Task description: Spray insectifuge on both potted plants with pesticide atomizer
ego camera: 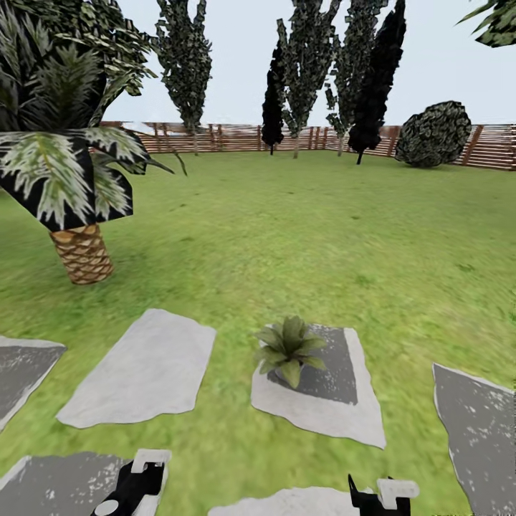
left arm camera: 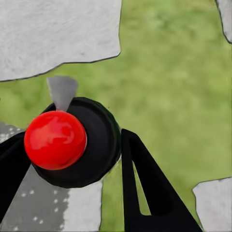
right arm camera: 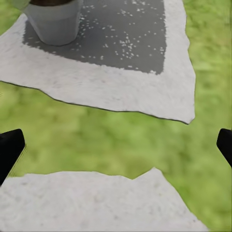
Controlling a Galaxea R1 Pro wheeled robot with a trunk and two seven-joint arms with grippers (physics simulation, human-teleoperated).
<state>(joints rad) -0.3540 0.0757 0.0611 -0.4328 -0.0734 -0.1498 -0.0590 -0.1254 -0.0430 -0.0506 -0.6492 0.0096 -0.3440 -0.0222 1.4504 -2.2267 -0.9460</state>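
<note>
The pesticide atomizer [left arm camera: 77, 142] was held in the left gripper [left arm camera: 72, 159], seen end-on in the left wrist view as a round black body with a glossy red ball [left arm camera: 55, 139] in front of it and a small grey wedge, probably the nozzle, protruding behind; its bottle was hidden by that foreshortening. The two black fingers [left arm camera: 145, 188] were closed against its sides. In the head view the same gripper [ego camera: 136, 484] was cut off by the frame edge, and only a white piece and a dark mass could be made out there.

One potted plant [ego camera: 289, 349], a low rosette of broad pointed green leaves, stood on a grey stepping stone [ego camera: 322, 412] with ragged edges and a darker speckled patch. Its pale grey tapered pot [right arm camera: 54, 21] was cut off at the frame edge in the right wrist view, the leaves unseen there.

The right gripper [right arm camera: 116, 147] was spread wide and empty, just its black fingertips [right arm camera: 9, 150] showing at the two sides of the frame over blurred grass.

Further flat stones [ego camera: 143, 373] lay on the mottled lawn [ego camera: 322, 236]. A palm [ego camera: 79, 247] with a scaly woven-looking trunk stood at the left, and a brown slatted fence [ego camera: 229, 137] with dark blocky trees [ego camera: 376, 79] closed the garden.
</note>
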